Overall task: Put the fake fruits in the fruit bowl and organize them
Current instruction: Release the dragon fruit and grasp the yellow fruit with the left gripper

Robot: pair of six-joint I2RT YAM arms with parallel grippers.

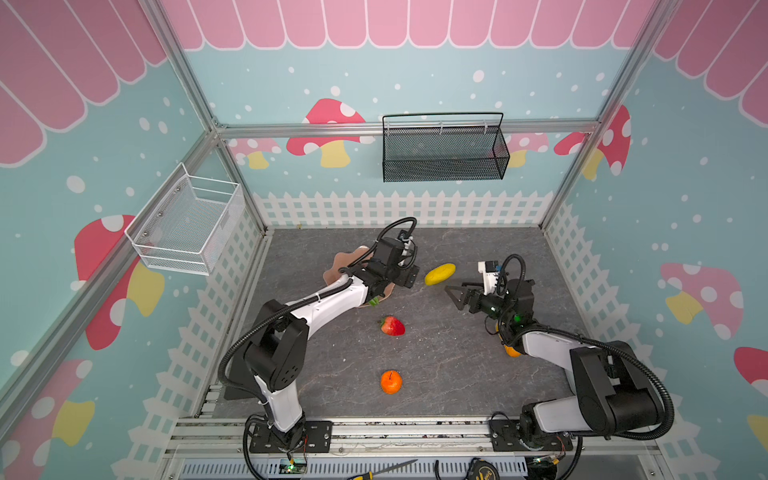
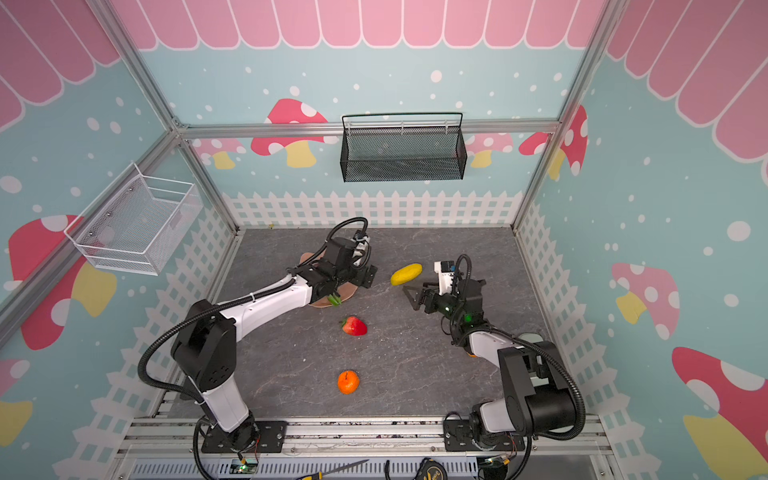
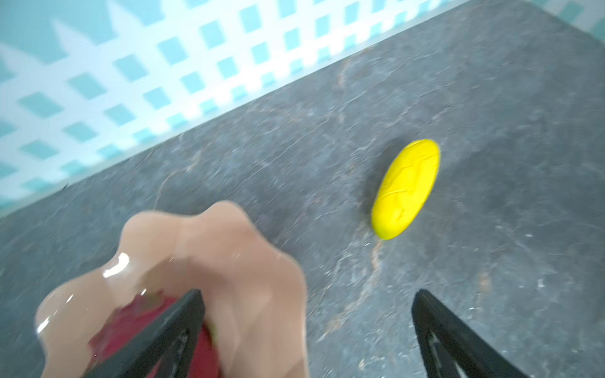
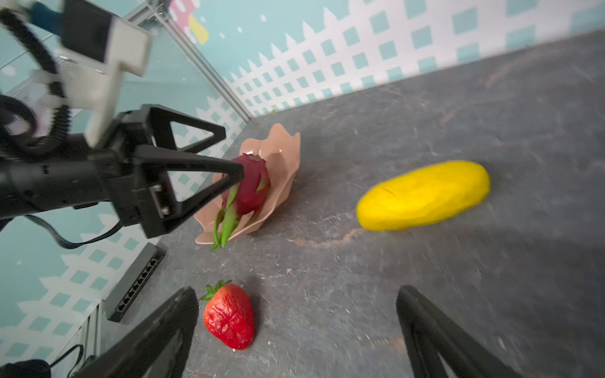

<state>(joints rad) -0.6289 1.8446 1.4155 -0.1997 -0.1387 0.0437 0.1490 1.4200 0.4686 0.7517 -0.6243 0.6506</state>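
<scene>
You have five fruits: one dragon fruit (image 4: 251, 184), one strawberry (image 1: 392, 325), one orange (image 1: 391, 382), one yellow oblong fruit (image 1: 439, 274) and one orange-yellow fruit (image 1: 512, 353), mostly hidden. You also have one bowl (image 4: 288, 151) and two baskets: one white basket (image 1: 227, 222), one black basket (image 1: 444, 170).

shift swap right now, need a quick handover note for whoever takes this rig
Left tool: open, holding nothing, at the fruit bowl.
Right tool: open, empty, above the table beside the yellow fruit.
Done: dragon fruit lies in the bowl.
To do: strawberry, yellow fruit and round orange lie on the table; orange-yellow fruit sits mostly hidden under the right arm.
</scene>
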